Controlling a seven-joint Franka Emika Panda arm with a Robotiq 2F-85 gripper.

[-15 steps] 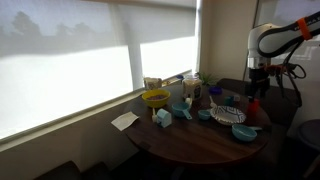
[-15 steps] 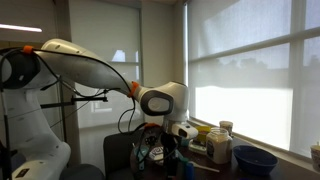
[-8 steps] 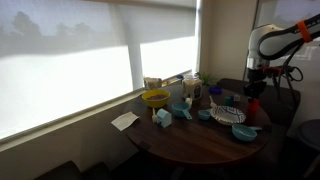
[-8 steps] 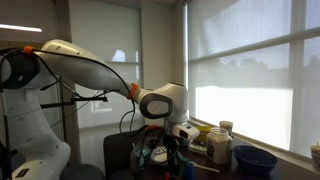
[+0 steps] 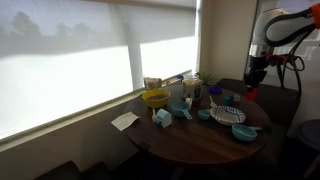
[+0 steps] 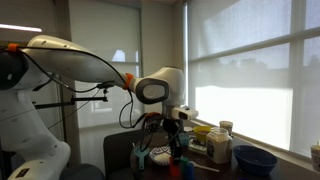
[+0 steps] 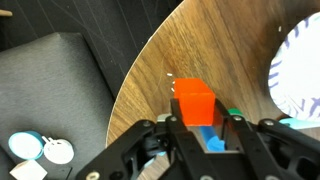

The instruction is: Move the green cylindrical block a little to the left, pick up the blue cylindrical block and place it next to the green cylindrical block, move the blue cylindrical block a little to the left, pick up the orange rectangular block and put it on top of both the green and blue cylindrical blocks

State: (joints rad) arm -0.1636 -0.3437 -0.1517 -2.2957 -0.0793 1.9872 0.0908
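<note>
Hand: in the wrist view the hand point(image 7: 204, 122) comes in from 6 o'clock, its two dark fingers point(image 7: 170, 135) clamped together on the orange block point(image 7: 194, 102).
Hand, from outside: in an exterior view the hand point(image 5: 254, 86) hangs from the arm over the 3 o'clock side of the desk point(image 5: 195, 142); in the other exterior picture it is too dark to read the grip.
Orange block: held upright between the fingers, its top face towards the wrist camera. It sits over bare wood just inside the desk's curved edge.
Block, from outside: a small reddish spot point(image 5: 251, 95) under the hand, seemingly clear of the desk top.
Blue piece: a blue piece point(image 7: 210, 143) shows at 6 o'clock of the block, between the fingers; I cannot tell what it is.
Green sliver: a green sliver point(image 7: 232, 113) peeks out at 4 o'clock of the block, just beside the finger on that side.
Desk: round, dark wood point(image 7: 200, 45), with a grey chair seat beyond its edge at 9 o'clock.
Plate: a white plate with a blue pattern point(image 7: 300, 70) lies at 3 o'clock of the block, apart from it.
Lids: two pale round lids point(image 7: 25, 145) lie off the desk at 8 o'clock.
Bowl: a yellow bowl point(image 5: 155, 98) stands on the window side of the desk, well apart from the hand.
Paper: a white sheet point(image 5: 125, 120) lies at the desk's 9 o'clock edge.
Arm: the white arm point(image 6: 80, 58) arches over, its wrist bent down.
</note>
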